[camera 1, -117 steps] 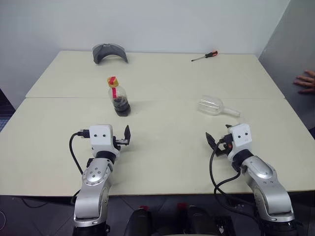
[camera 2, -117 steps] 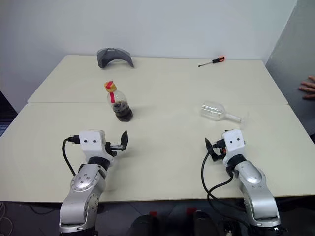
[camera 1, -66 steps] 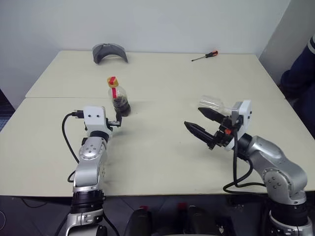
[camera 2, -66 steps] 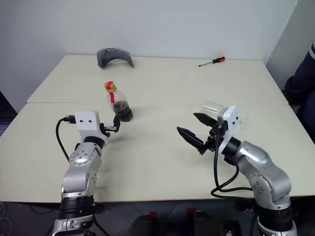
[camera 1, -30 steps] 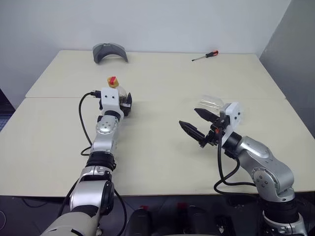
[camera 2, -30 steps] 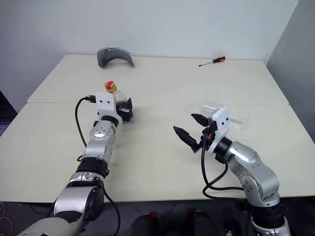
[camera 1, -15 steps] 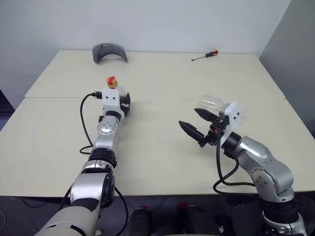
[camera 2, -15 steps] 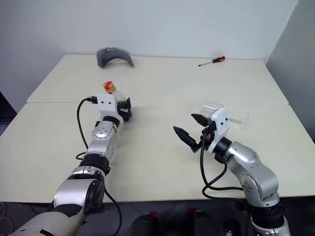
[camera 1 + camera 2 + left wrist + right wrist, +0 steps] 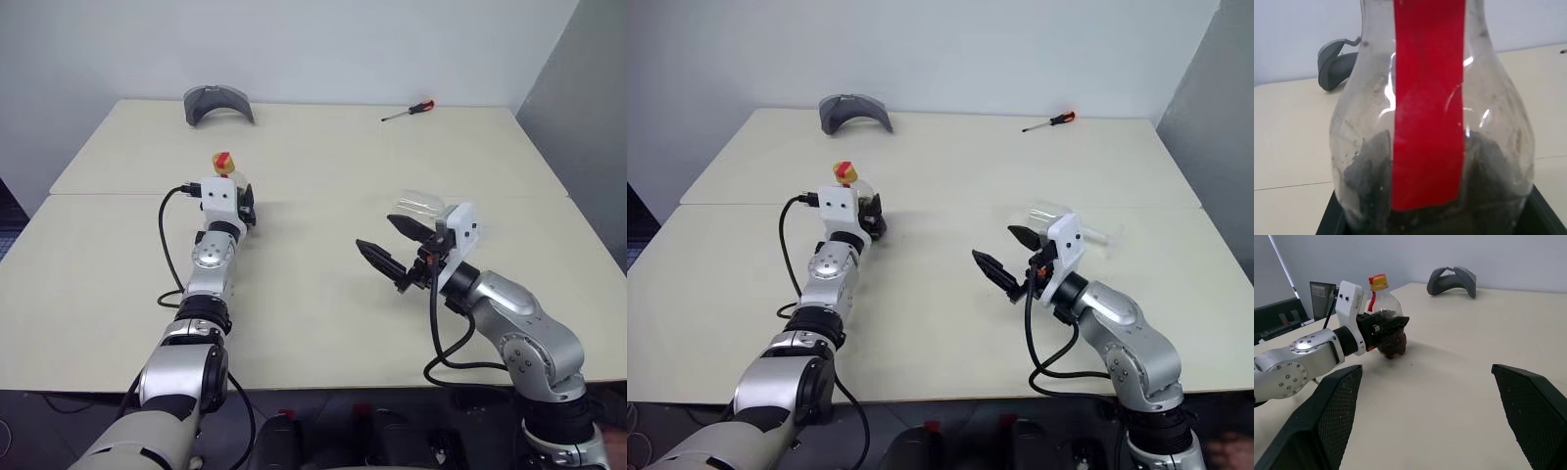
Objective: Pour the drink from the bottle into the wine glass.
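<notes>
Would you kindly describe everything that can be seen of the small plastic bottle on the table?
The bottle is small, squat and made of clear plastic, with a rounded body, a narrow neck and a yellow cap with a red top. A red label strip runs down its side. Dark drink fills only its lowest part, and the walls above look smudged. It stands upright on the cream table, on the robot's left side. The left gripper has its black fingers around the lower body.
</notes>
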Robot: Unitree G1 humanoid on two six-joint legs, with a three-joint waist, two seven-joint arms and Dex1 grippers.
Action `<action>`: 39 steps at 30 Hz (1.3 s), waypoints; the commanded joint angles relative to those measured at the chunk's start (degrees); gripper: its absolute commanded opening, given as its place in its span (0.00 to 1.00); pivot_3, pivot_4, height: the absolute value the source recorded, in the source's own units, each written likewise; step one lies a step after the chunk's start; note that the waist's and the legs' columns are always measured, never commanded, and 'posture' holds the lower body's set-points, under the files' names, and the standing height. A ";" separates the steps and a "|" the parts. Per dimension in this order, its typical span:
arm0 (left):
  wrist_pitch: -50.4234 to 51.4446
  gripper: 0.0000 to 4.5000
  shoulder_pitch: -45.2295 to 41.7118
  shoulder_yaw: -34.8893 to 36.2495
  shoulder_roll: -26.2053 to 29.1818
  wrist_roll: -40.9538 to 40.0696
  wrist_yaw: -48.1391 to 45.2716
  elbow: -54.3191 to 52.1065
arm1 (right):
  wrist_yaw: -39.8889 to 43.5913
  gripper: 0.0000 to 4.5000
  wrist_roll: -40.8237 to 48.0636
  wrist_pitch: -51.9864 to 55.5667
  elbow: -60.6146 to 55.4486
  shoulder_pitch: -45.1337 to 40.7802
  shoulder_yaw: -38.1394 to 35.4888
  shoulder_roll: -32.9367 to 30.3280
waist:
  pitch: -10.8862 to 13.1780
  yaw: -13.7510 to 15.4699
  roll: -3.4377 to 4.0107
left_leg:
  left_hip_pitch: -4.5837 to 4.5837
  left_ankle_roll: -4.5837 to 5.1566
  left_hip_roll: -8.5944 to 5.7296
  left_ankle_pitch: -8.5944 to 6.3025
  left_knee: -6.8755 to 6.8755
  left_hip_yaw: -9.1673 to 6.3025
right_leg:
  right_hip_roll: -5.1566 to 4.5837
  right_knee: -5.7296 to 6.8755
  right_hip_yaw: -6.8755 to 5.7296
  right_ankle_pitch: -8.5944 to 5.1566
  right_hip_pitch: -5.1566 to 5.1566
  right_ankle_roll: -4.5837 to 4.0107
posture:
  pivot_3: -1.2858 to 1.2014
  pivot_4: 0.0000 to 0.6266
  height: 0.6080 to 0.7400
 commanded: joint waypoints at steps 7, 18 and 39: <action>14.94 0.37 2.74 -6.06 2.10 -5.33 -22.97 -22.54 | -1.93 1.00 -9.72 -1.70 11.05 -15.00 2.30 -1.15 | 0.01 -0.24 0.01 | -0.02 -0.02 -0.01 0.02 0.03 0.07 | 0.02 0.04 0.04 0.00 -0.06 0.00 | 0.52 0.24 1.00; 28.66 0.35 4.09 -10.76 3.74 -10.26 -39.60 -37.24 | 1.51 1.00 -6.09 0.77 25.57 -33.35 -0.42 5.14 | 0.01 -0.40 0.03 | -0.12 -0.04 0.16 0.03 0.03 0.06 | 0.13 0.08 0.13 -0.13 -0.10 -0.09 | 0.52 0.24 1.00; 31.98 0.30 3.84 -12.18 1.80 -11.98 -45.07 -38.17 | 8.34 1.00 -4.60 2.59 26.71 -34.85 2.16 6.27 | 0.01 -0.39 0.03 | -0.32 -0.01 0.22 0.02 0.02 0.00 | 0.00 0.06 0.16 -0.29 -0.24 0.05 | 0.52 0.24 1.00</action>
